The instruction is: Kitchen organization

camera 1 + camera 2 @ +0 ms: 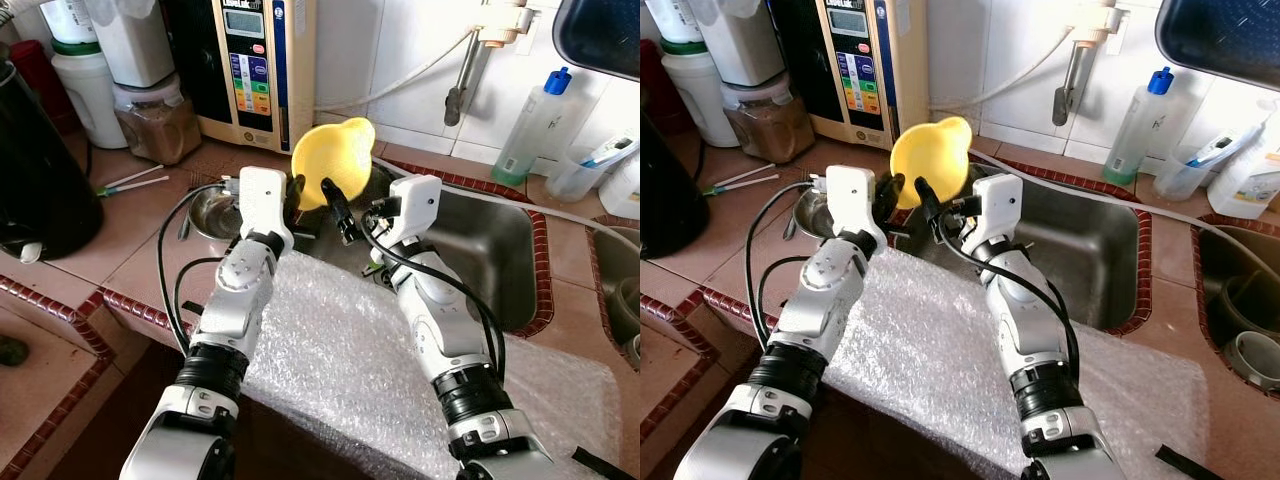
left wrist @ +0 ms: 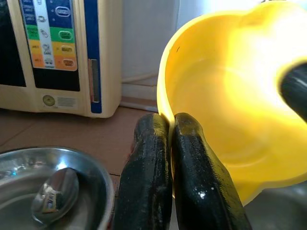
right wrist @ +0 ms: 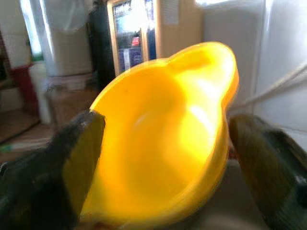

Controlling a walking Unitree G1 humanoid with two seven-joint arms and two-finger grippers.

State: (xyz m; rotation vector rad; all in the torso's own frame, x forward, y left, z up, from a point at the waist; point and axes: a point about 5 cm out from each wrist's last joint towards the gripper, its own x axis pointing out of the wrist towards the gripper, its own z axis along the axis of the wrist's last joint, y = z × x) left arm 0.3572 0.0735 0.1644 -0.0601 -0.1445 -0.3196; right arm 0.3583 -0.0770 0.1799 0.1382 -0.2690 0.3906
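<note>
While your left gripper [image 2: 170, 132] pinches the rim of the yellow bowl [image 1: 333, 160] above the sink's [image 1: 500, 250] left edge, your right gripper [image 3: 163, 158] stands wide open around it.

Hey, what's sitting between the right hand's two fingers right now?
The yellow bowl. In the right wrist view the right hand is spread open with the bowl's hollow facing it, framed by the two fingers, though whether they touch it is unclear.
</note>
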